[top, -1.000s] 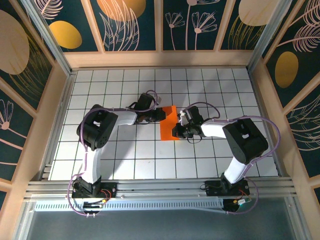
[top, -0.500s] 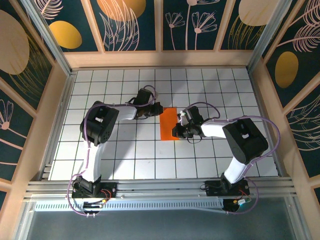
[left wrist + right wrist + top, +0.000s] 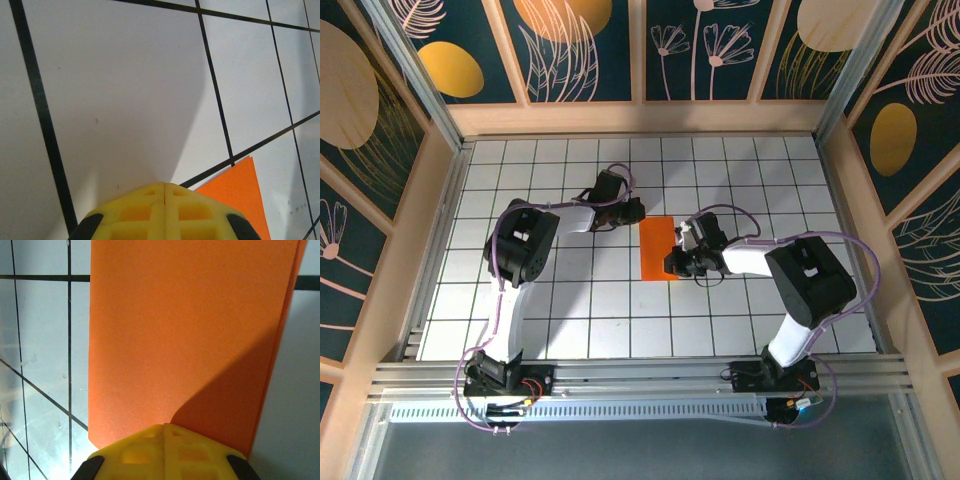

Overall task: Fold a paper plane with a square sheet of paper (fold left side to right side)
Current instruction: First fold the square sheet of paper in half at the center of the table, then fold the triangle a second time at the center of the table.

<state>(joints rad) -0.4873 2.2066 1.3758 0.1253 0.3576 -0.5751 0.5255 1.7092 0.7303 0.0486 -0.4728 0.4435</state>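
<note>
The square sheet of paper lies flat on the white grid table as a bright orange rectangle, folded in half, about one tile wide and two long. My left gripper is shut and empty, just off the sheet's far left corner; in the left wrist view its yellow tips hover over bare tile with the paper's corner beside them. My right gripper is shut, its tips resting at the near right edge of the paper. A paper plane is out of view.
The table is ringed by wooden walls. Both arm bases stand on the aluminium rail at the near edge. Open tiles lie to the left, right and front of the paper.
My left gripper has moved farther out and to the left, off the sheet. The paper's far end, lifted before, now lies flat. The right arm has stayed put.
</note>
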